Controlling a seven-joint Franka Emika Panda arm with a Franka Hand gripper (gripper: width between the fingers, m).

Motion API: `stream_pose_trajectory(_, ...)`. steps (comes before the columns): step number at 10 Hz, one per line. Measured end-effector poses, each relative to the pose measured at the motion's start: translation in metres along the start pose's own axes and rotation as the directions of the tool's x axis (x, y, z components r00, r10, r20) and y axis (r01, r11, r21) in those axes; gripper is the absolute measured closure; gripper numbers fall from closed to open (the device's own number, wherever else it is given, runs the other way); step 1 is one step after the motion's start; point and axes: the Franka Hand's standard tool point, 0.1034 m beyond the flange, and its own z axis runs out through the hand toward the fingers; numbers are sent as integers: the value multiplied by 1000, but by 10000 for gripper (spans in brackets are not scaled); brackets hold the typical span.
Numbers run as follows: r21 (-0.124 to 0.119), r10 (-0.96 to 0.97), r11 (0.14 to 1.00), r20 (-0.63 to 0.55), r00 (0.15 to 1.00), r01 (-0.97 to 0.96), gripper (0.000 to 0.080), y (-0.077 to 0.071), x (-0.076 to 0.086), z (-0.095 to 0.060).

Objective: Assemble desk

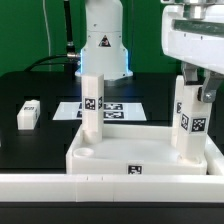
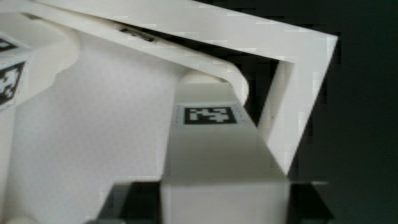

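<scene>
The white desk top (image 1: 140,150) lies tray-like at the front of the table. One tagged white leg (image 1: 92,105) stands upright at its corner on the exterior view's left. A second leg (image 1: 188,118) stands upright at the corner on the exterior view's right, and my gripper (image 1: 197,92) is shut on its upper end from above. In the wrist view this leg (image 2: 222,150) runs between my dark fingers (image 2: 143,200), tag facing the camera, with the desk top's rim (image 2: 267,55) beyond it. A third leg (image 1: 28,113) lies loose on the black table at the exterior view's left.
The marker board (image 1: 118,108) lies flat behind the desk top, in front of the arm's base (image 1: 105,45). A long white border wall (image 1: 100,186) runs along the front edge, right against the desk top.
</scene>
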Motion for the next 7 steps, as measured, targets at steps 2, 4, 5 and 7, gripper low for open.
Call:
stream_pose_trajectory(2,63,154,986,14,988,-154,509,2,-5,1)
stream_pose_trajectory(4,62,258,963,46,965,-261,509,2,-9,1)
stream_pose_trajectory(5,59,291,954,53,955,-294,508,2,-10,1)
stream_pose_trajectory(7,58,266,962,52,963,-268,341,2,-11,2)
